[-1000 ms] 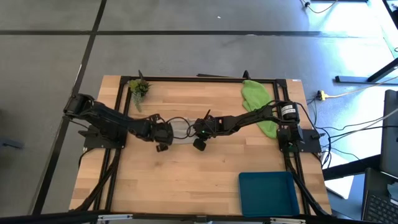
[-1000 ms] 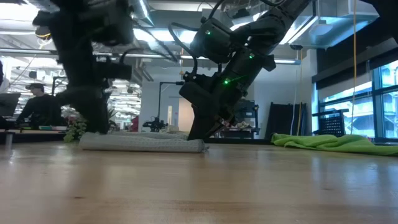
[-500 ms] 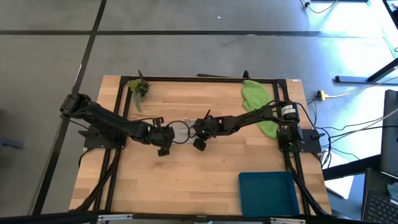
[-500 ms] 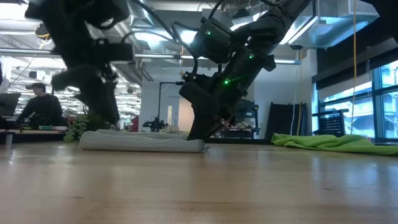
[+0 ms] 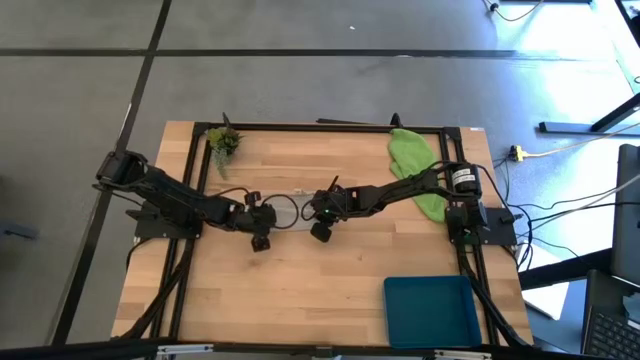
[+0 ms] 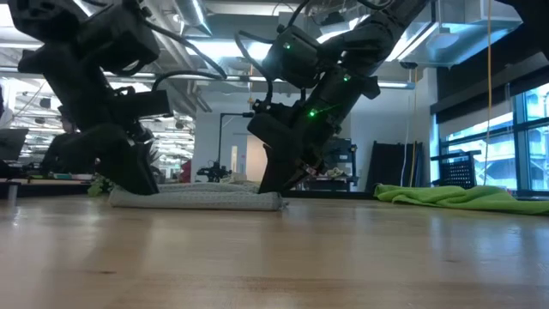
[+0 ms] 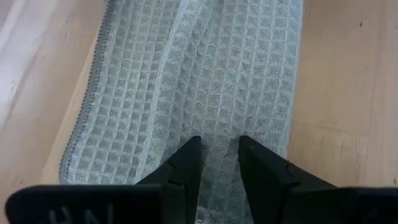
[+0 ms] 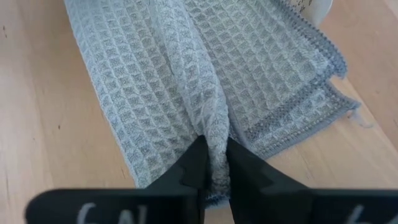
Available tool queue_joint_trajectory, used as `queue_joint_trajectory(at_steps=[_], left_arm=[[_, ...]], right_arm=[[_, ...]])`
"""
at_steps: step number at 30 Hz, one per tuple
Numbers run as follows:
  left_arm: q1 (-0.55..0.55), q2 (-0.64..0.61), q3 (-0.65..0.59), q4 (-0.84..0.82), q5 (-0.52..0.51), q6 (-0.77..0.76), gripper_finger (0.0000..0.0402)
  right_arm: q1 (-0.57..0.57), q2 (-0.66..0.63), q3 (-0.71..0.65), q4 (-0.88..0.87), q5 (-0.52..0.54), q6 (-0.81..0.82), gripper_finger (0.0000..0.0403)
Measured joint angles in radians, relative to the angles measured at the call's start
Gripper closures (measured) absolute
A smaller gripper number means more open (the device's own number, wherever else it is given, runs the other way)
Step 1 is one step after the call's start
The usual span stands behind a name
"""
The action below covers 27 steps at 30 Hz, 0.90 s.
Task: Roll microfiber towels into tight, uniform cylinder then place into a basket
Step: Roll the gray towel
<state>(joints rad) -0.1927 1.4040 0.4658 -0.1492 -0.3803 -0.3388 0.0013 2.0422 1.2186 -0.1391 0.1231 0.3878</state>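
Wooden desk [image 5: 300, 280], ringed by a dark frame, with both arms meeting near its middle over the pale grey-white towel [image 7: 199, 81], which lies folded into a long, flat strip between them. Right claw [image 8: 212, 163] pinches a raised ridge of the waffle-weave cloth at one end of the strip, its fingers nearly together on the fabric. Left claw [image 7: 219, 163] is down on the other end, fingers set narrowly apart with cloth showing in the gap; whether it truly grips cannot be told. Lime green towel [image 5: 415, 165] lies crumpled at the desk's far right corner, well apart, and the teal basket [image 5: 430, 310] sits at the near right corner with nothing seen in it. A leafy sprig [image 5: 223, 141] rests at the far left corner.

By the look of things the rolling of the first towel is only at its start: the strip is gathered, not yet a cylinder. The next move seems to call for both claws to turn the cloth over evenly, keeping the ends level so the roll stays tight.
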Motion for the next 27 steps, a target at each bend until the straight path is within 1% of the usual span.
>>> queue_joint_trajectory(at_steps=[5, 10, 15, 19, 23, 27], left_arm=[[0.002, 0.001, -0.003, -0.002, 0.005, 0.001, 0.0304], [0.002, 0.002, -0.004, -0.007, 0.007, 0.001, 0.0304], [0.003, 0.002, -0.004, -0.011, 0.021, 0.006, 0.0305], [0.003, 0.002, -0.005, -0.012, 0.024, 0.007, 0.0305], [0.003, 0.002, -0.005, -0.013, 0.028, 0.006, 0.0305], [0.003, 0.003, -0.005, -0.014, 0.029, 0.004, 0.0305]], right_arm=[[-0.001, 0.000, 0.000, 0.000, 0.007, -0.001, 0.0322], [-0.002, 0.000, 0.004, -0.005, 0.015, -0.005, 0.0266], [-0.011, -0.001, 0.068, -0.116, 0.011, -0.007, 0.0219], [-0.016, -0.004, 0.157, -0.241, 0.011, -0.053, 0.0205], [-0.014, -0.005, 0.231, -0.324, 0.025, -0.089, 0.0202], [0.025, -0.008, 0.265, -0.326, 0.042, -0.160, 0.0202]])
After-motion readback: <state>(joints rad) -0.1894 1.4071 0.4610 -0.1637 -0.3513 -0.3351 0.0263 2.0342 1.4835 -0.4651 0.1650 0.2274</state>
